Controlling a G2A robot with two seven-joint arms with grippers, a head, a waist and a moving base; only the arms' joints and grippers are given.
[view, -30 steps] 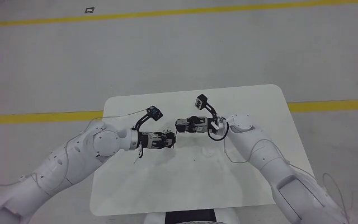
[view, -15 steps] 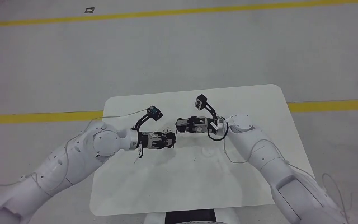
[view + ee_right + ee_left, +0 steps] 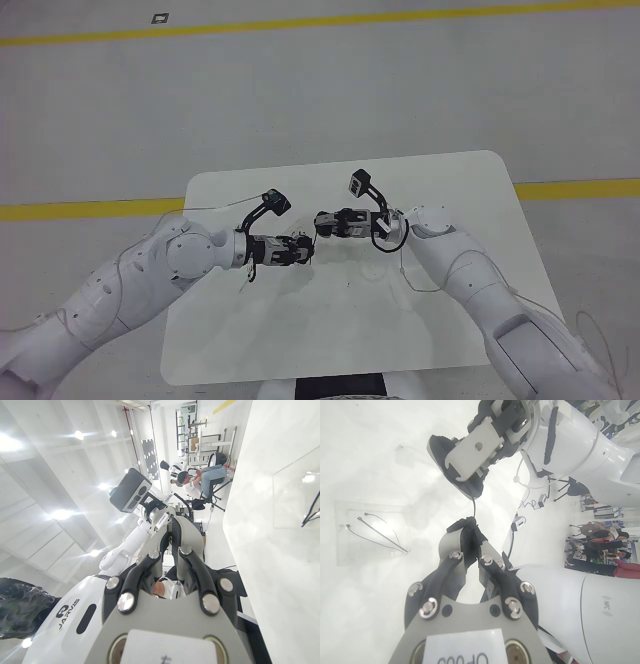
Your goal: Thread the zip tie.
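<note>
A thin black zip tie (image 3: 474,507) spans the short gap between my two grippers, a little above the white table (image 3: 450,320). In the left wrist view my left gripper (image 3: 470,525) is shut on one end of the zip tie, its black pads pressed together. Facing it, my right gripper (image 3: 471,491) is shut on the other end. From the top, the left gripper (image 3: 299,248) and the right gripper (image 3: 321,222) meet tip to tip near the table's middle. The right wrist view shows its own gripper (image 3: 172,532) with the fingers closed; the tie itself is hidden there.
A clear plastic tray (image 3: 370,532) lies on the table beside the grippers and holds spare black zip ties (image 3: 380,532). The same tray (image 3: 297,500) appears in the right wrist view. The table's front half is bare.
</note>
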